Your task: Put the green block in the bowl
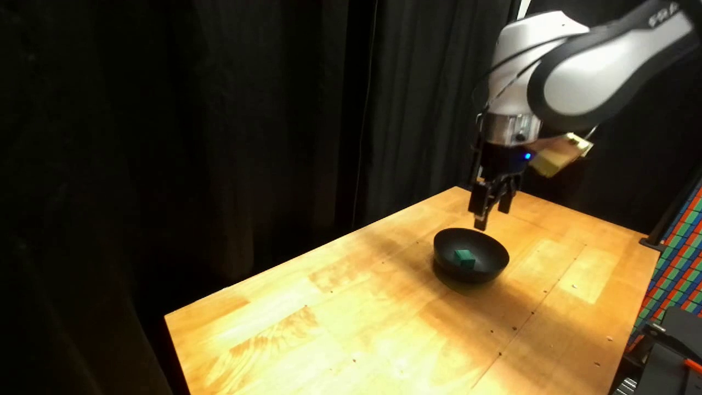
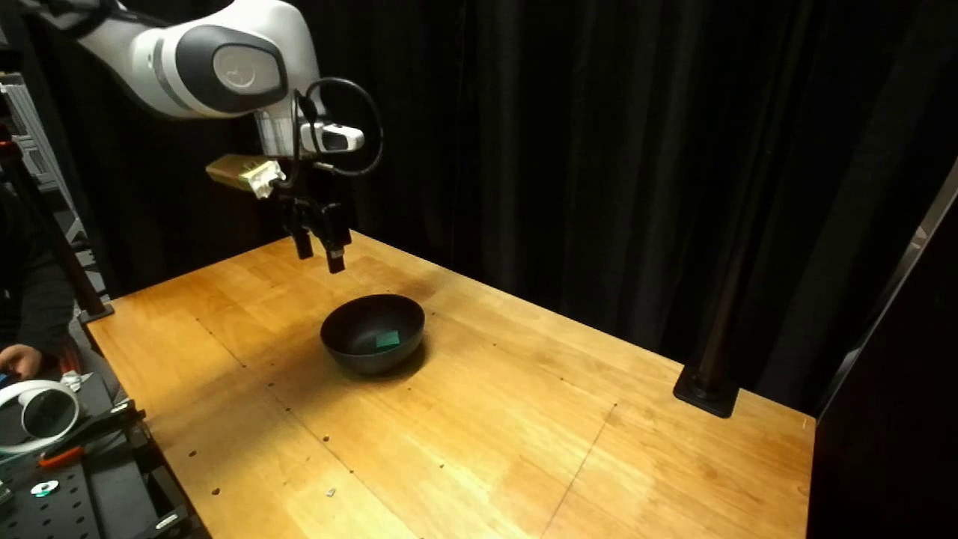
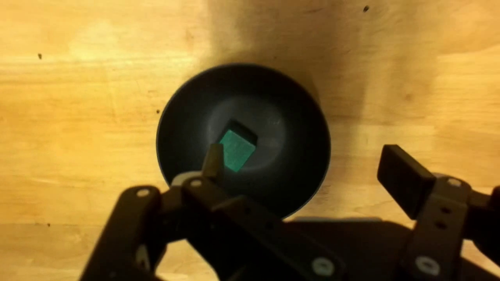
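Note:
The glossy black bowl stands upright on the wooden table in both exterior views and in the wrist view. The small green block lies inside it on the bottom, in both exterior views. In the wrist view the green block is partly covered by one finger. My gripper is open and empty, its fingers wide apart, in the wrist view. In both exterior views the gripper hangs above and a little beyond the bowl, touching neither bowl nor block.
The wooden table has black curtains behind it. A dark post with a square base stands at a table corner. A black side cart with a white round object and a person's hand are beside the table. A tiny pale scrap lies on the table.

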Controlling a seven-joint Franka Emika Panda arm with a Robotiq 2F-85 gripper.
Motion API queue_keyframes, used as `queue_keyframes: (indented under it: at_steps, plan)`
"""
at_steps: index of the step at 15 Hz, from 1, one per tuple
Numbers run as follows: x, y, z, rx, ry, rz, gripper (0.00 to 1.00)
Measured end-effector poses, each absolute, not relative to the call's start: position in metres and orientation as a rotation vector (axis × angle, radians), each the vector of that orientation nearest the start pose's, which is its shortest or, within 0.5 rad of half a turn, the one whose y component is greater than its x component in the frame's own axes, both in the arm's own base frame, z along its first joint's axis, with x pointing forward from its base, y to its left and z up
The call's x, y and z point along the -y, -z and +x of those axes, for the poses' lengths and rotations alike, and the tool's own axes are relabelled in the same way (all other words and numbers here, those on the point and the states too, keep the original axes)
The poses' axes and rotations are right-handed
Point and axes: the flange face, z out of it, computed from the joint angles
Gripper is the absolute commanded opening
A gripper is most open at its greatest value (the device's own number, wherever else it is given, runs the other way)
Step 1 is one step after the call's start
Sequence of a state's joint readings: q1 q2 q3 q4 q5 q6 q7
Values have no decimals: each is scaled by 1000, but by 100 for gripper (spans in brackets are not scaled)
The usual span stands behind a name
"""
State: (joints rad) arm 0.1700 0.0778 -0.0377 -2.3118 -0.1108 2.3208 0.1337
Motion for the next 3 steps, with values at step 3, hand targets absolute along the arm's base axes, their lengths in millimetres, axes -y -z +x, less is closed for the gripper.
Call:
queue_keyframes:
  at_steps: [3]
  plan:
    - [-43, -366, 501, 117, -230, -3125, 100]
